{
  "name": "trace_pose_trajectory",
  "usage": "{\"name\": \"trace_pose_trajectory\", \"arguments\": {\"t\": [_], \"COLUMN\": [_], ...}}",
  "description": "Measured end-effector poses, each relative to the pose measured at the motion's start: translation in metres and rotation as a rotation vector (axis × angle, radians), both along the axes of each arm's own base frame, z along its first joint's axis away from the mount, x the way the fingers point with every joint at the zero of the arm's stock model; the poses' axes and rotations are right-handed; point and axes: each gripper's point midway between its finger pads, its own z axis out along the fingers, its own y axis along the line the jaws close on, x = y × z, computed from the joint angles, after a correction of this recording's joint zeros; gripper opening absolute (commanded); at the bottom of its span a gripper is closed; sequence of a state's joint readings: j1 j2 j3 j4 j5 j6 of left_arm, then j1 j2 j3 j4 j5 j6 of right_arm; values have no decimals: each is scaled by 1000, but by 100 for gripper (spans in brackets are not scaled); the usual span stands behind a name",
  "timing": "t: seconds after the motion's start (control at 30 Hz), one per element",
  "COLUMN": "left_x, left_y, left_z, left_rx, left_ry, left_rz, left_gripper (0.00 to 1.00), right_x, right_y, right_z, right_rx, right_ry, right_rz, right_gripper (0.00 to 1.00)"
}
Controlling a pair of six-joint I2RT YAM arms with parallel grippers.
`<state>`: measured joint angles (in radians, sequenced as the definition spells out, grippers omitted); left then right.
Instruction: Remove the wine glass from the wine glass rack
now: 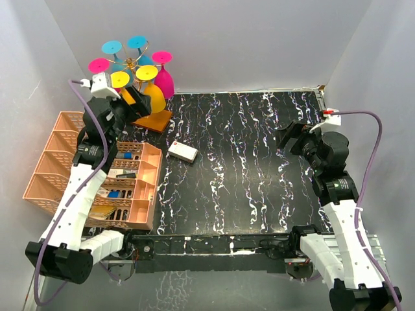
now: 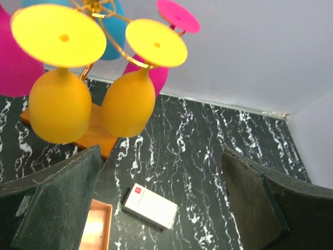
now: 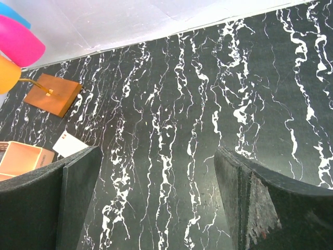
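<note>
At the bottom of the left wrist view, the left pincer, spread to its full width, with nothing between its dark fingers. Just above it, in the upper left of that frame, two yellow wine glasses, hanging bowl down and foot up from the gold wire of the wine glass rack, near the fingers but not touching them. Behind these, pink wine glasses and a blue wine glass, partly cut by the frame edge. Under the bowls, the orange-brown base of the rack, flat on the black marbled table. Lower, between the fingers, a white box lying on the table. In the top view, the same pincer in the upper left, close beside the rack, with a peach basket below it at the left edge. At the right of that view, the right pincer, also fully spread and empty, well apart from the rack.
</note>
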<state>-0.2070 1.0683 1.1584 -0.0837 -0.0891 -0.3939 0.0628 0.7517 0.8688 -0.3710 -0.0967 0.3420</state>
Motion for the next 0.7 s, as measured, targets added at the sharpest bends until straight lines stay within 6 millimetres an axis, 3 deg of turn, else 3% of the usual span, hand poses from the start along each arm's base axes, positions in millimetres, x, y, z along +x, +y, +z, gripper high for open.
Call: {"name": "trace_pose_trajectory", "arguments": {"t": [0.37,0.57,0.7], "left_x": [33,53,65], "left_y": [-10,-11,8], "left_z": [69,88,91], "left_rx": [-45,-35,-63], "left_ry": [-32,-1,36], "left_rz": [-5,3,49], "left_gripper": [97,97,97], "right_x": [-3,-8,-11], "right_y": [3,2,4], "right_z": [10,18,25], "right_rx": [-9,-32,-41], "right_ry": [-95,-145,-178], "right_rz": [0,-12,-12], "right_gripper": [98,98,98]}}
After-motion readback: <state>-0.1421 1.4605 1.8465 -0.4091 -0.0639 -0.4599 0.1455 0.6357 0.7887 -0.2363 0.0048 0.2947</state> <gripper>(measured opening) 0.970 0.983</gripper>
